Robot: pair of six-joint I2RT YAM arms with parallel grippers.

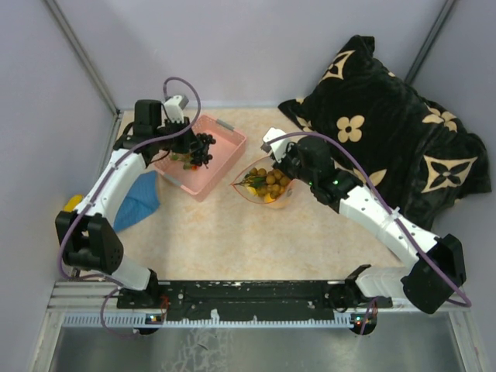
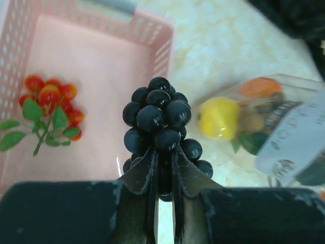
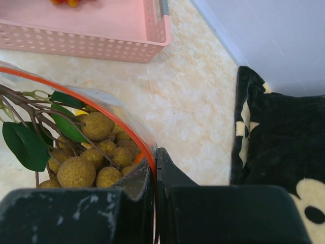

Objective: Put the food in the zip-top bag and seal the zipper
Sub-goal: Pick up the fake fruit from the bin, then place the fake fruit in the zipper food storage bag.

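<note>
- The left gripper (image 2: 163,158) is clamped on the dark grapes (image 2: 157,116). Its two fingers (image 2: 139,175) press in on the lower part of the bunch, and most of the berries stick out past the fingertips.
- In the top view, the grapes (image 1: 203,149) hang in the left gripper (image 1: 198,147) over the pink basket (image 1: 221,167), on the side of it that faces the bag.
- The left wrist view shows the bunch in front of the basket's (image 2: 162,46) corner, with the bag off to the right of it, apart from the grapes.
- Small red pieces (image 2: 51,94) with green leaves lie inside the basket, well to the left of the held bunch.
- The zip-top bag (image 1: 267,186) rests on the table (image 1: 232,232) just beside the basket, its mouth held wide.
- The right gripper (image 3: 155,158) is nipped together on the bag's rim, right where the zipper (image 3: 143,147) reaches its fingertips. The red-orange strip curves away from the pincer to the left.
- The tan-brown berry cluster (image 3: 96,127) with its twigs and leaves sits inside the bag, just left of the right gripper's fingers.
- A yellow fruit (image 2: 218,117) and an orange fruit (image 2: 259,87) show through the clear film.
- A blue cloth (image 1: 139,198) lies under the left arm, and a black patterned cushion (image 1: 387,132) fills the far right corner.
</note>
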